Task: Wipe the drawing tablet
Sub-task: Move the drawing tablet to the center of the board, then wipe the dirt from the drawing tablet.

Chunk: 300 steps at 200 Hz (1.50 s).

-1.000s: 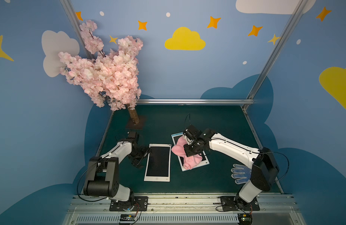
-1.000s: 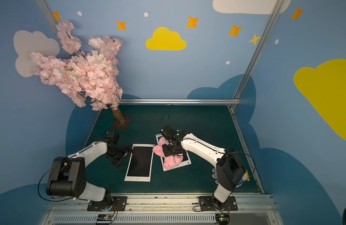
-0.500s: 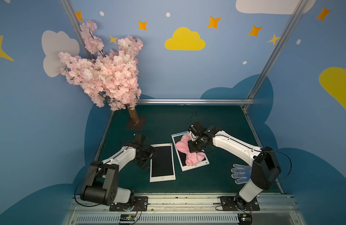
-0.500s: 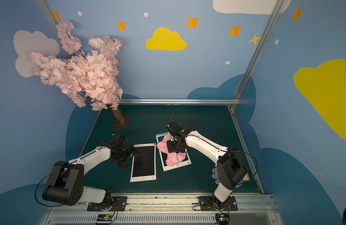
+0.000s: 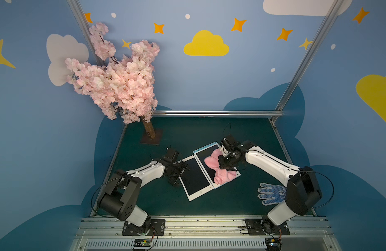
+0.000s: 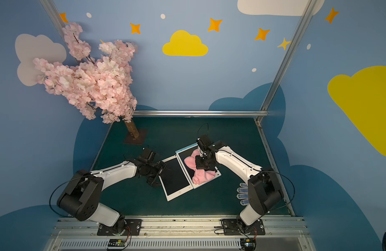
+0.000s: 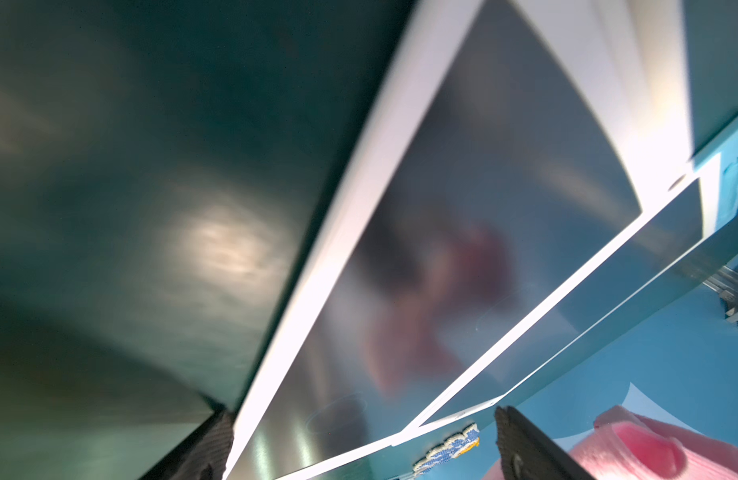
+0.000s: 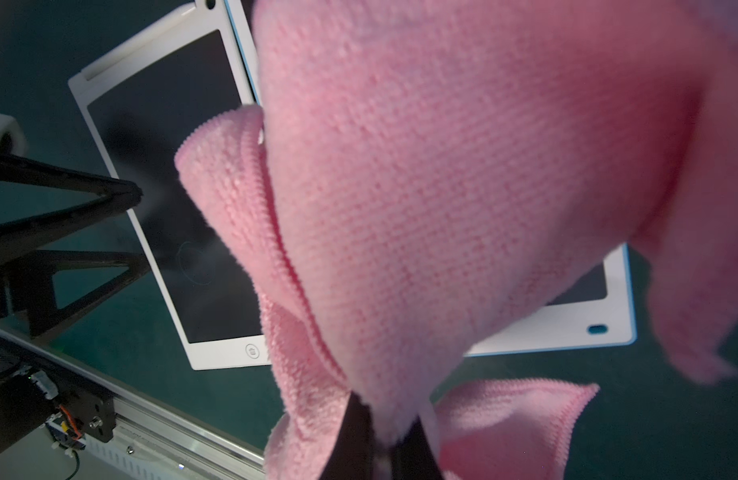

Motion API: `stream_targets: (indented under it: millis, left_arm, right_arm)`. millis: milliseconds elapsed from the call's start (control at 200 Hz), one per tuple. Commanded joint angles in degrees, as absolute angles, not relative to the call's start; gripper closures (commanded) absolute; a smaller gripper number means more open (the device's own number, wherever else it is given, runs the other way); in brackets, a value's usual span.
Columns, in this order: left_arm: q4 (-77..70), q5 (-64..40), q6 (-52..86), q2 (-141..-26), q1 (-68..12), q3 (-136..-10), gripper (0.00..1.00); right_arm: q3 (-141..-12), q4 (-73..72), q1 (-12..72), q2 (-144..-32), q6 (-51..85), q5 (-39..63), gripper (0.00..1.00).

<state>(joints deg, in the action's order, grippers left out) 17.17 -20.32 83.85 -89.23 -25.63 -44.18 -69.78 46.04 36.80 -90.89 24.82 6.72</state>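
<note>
Right end effector [image 5: 226,162] grips a pink cloth [image 5: 222,177] resting on the blue-rimmed tablet [image 5: 204,153] at mid-desk [image 5: 187,132] — left end effector [image 5: 178,175], jaws spread wide, sits at the outer edge of the neighbouring white tablet [image 5: 195,177].

Stereo pair high, front, same scene; wrist cams v. close.

Pink cloth [image 5: 223,177]; apparently blue-dotted glove [image 5: 270,193]
</note>
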Motion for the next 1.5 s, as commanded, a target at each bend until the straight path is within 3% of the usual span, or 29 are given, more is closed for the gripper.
stream_targets:
  millis: [0,350,551,711,836,1016,1231,1497]
  left_arm:
    - [12.49,-20.50,87.57,-94.43,-28.82,-45.15,0.00]
    - [8.94,-24.95,86.18,-106.77,-35.51,-58.83,0.02]
    - [16.01,-25.18,82.07,-101.02,-35.22,-59.41,0.05]
    - [22.55,-21.94,77.01,-95.43,-31.57,-60.73,0.10]
    - [26.23,-20.69,71.22,-97.04,-25.80,-65.38,0.21]
    - [40.17,-21.66,56.69,-110.96,-19.31,-82.80,0.40]
    - [46.58,-19.42,50.96,-119.85,-16.99,-93.16,0.45]
    - [46.58,-20.05,51.39,-121.05,-15.92,-93.19,0.45]
  right_arm:
    - [-68.58,45.94,36.15,-87.85,24.81,6.82,1.00]
    - [-62.54,45.99,31.87,-82.66,26.43,5.01,1.00]
    - [-54.85,38.67,29.40,-77.56,27.80,3.91,1.00]
    - [-56.44,35.56,29.62,-79.57,21.53,5.19,1.00]
    - [-60.56,36.71,30.18,-83.45,16.51,4.86,1.00]
    - [-66.72,36.09,31.50,-87.55,5.28,3.16,1.00]
    - [-80.92,42.11,31.59,-101.05,-7.96,14.30,1.00]
    - [-105.20,58.99,39.92,-119.33,-0.98,16.10,1.00]
